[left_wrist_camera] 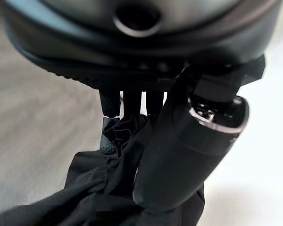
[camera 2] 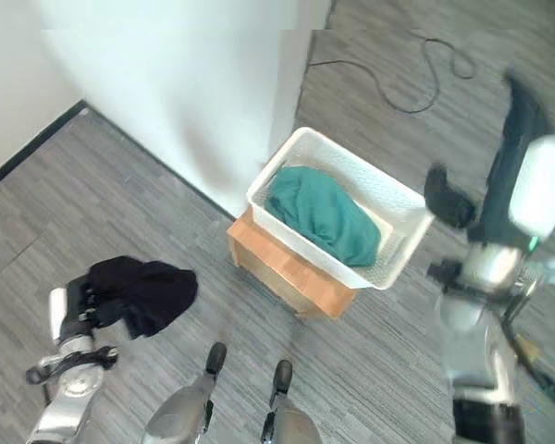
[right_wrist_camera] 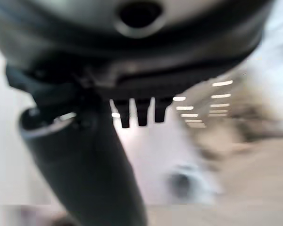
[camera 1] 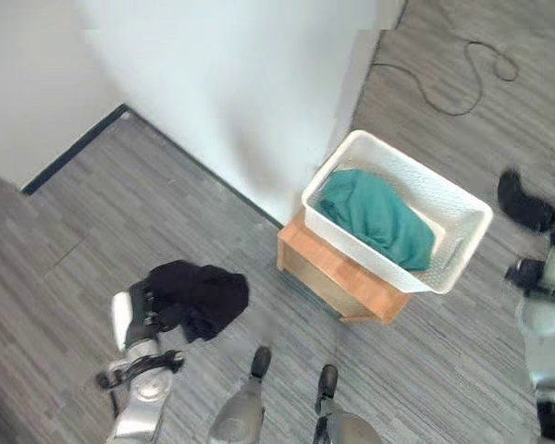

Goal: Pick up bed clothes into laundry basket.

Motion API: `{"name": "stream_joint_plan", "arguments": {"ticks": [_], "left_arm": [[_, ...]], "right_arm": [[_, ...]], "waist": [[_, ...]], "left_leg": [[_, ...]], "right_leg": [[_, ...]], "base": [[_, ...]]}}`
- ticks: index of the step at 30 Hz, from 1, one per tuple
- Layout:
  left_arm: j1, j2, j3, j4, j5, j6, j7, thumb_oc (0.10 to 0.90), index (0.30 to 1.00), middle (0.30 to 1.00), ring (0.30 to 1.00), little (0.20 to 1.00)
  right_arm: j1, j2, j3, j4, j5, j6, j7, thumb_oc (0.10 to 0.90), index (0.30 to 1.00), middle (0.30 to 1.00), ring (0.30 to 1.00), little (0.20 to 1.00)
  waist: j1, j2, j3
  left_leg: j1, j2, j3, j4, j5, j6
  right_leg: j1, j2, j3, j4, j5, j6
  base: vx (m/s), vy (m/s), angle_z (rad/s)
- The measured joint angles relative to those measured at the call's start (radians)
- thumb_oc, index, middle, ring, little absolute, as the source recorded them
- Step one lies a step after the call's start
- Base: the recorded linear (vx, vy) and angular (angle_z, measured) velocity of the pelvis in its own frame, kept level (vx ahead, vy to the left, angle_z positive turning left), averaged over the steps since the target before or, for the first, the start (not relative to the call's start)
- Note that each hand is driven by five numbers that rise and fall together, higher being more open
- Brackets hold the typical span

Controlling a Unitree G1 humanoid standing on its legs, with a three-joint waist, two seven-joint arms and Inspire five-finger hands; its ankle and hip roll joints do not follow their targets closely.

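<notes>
A black garment [camera 1: 199, 296] hangs bunched in the left hand [camera 1: 144, 313], fingers and thumb pinching it above the grey plank floor [camera 1: 65, 277]. Nearby, a white basket [camera 1: 462, 250] holding teal cloth [camera 1: 375, 215] sits on a wooden box [camera 1: 338, 273] by the white wall [camera 1: 240, 102]. The right hand [camera 2: 449, 197] is raised, empty, fingers straight.

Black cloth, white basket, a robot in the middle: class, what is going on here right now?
The robot's left hand has its fingers and thumb curled round a crumpled black cloth garment, held above the grey wood-look floor. To its right, a white plastic laundry basket sits on a low wooden stand and already holds a teal cloth. The right hand is raised beside the basket, holding nothing.
</notes>
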Motion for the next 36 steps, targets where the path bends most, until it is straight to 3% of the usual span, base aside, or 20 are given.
{"name": "stream_joint_plan", "arguments": {"ticks": [3, 4, 6, 10, 12, 16, 22, 29, 36], "left_arm": [[0.03, -0.002, 0.045, -0.096, -0.002, 0.009, 0.012, 0.4, 0.3, 0.3, 0.3, 0.3], [0.054, 0.008, 0.066, -0.211, -0.011, 0.007, 0.01, 0.4, 0.3, 0.3, 0.3, 0.3], [0.052, 0.027, 0.075, -0.304, -0.031, -0.014, -0.013, 0.4, 0.3, 0.3, 0.3, 0.3], [0.007, 0.084, 0.069, -0.478, -0.078, -0.076, -0.086, 0.4, 0.3, 0.3, 0.3, 0.3], [-0.062, 0.119, 0.012, -0.529, -0.1, -0.107, -0.124, 0.4, 0.3, 0.3, 0.3, 0.3], [-0.189, 0.134, -0.103, -0.554, -0.109, -0.121, -0.166, 0.4, 0.3, 0.3, 0.3, 0.3], [-0.319, 0.139, -0.271, -0.548, -0.187, -0.126, -0.216, 0.4, 0.3, 0.3, 0.3, 0.3], [-0.414, 0.132, -0.352, -0.491, -0.18, -0.123, -0.228, 0.4, 0.3, 0.3, 0.3, 0.3], [-0.501, 0.114, -0.439, -0.29, -0.053, -0.077, -0.202, 0.4, 0.3, 0.3, 0.3, 0.3]], "right_arm": [[0.057, 0.049, 0.021, 0.193, 0.034, 0.051, 0.024, 0.8, 0.9, 0.9, 0.9, 0.9], [0.063, 0.064, 0.071, 0.422, 0.063, 0.076, 0.044, 0.8, 0.9, 0.9, 0.9, 0.9], [0.093, 0.079, 0.118, 0.554, 0.094, 0.098, 0.07, 0.8, 0.9, 0.9, 0.9, 0.9], [0.114, 0.124, 0.227, 0.734, 0.147, 0.084, 0.115, 0.8, 0.9, 0.9, 0.9, 0.9], [0.077, 0.14, 0.278, 0.839, 0.175, 0.066, 0.138, 0.8, 0.9, 0.9, 0.9, 0.9], [0.04, 0.152, 0.328, 0.929, 0.183, 0.043, 0.167, 0.8, 0.9, 0.9, 0.9, 0.9], [0.027, 0.159, 0.357, 0.991, 0.187, 0.049, 0.19, 0.8, 0.9, 0.9, 0.9, 0.9], [0.017, 0.159, 0.363, 0.988, 0.199, 0.046, 0.19, 0.8, 0.9, 0.9, 0.9, 0.9], [-0.018, 0.166, 0.4, 0.992, 0.228, 0.044, 0.188, 0.8, 0.9, 0.9, 0.9, 0.9]], "waist": [[-0.002, -0.003, -0.021], [-0.004, 0.004, -0.037], [-0.008, 0.024, -0.048], [-0.031, 0.056, -0.069], [-0.034, 0.067, -0.08], [-0.059, 0.086, -0.096], [-0.101, 0.091, -0.104], [-0.123, 0.094, -0.109], [-0.145, 0.089, -0.136]], "left_leg": [[0.005, 0.001, 0.006, 0.0, -0.002, 0.003], [0.009, 0.0, 0.011, 0.0, -0.003, 0.005], [0.009, -0.001, 0.013, 0.0, -0.003, 0.006], [0.019, -0.001, 0.026, 0.0, -0.002, 0.006], [0.043, 0.0, 0.037, 0.0, -0.004, 0.007], [0.048, 0.0, 0.042, 0.0, -0.005, 0.008], [0.055, 0.001, 0.051, 0.0, -0.004, 0.008], [0.066, 0.001, 0.059, 0.0, -0.005, 0.008], [0.065, 0.001, 0.068, 0.0, -0.006, 0.009]], "right_leg": [[0.002, 0.0, 0.006, 0.0, 0.0, 0.0], [0.003, -0.001, 0.015, 0.0, 0.002, 0.003], [0.002, -0.003, 0.016, 0.0, 0.005, 0.006], [0.008, -0.004, 0.024, -0.001, 0.009, 0.01], [0.025, -0.003, 0.04, -0.001, 0.008, 0.014], [0.027, -0.003, 0.047, -0.005, 0.006, 0.022], [0.03, -0.002, 0.054, 0.0, 0.012, 0.014], [0.038, -0.002, 0.061, -0.001, 0.013, 0.014], [0.032, -0.002, 0.073, -0.001, 0.015, 0.016]], "base": [[0.02, -0.018, -0.1], [-0.01, -0.024, -0.1], [-0.04, -0.008, -0.06], [-0.02, -0.003, -0.07], [-0.02, -0.001, -0.16], [-0.02, -0.001, -0.06], [0.01, -0.003, -0.03], [0.01, -0.001, -0.02], [0.02, 0.005, -0.04]]}}
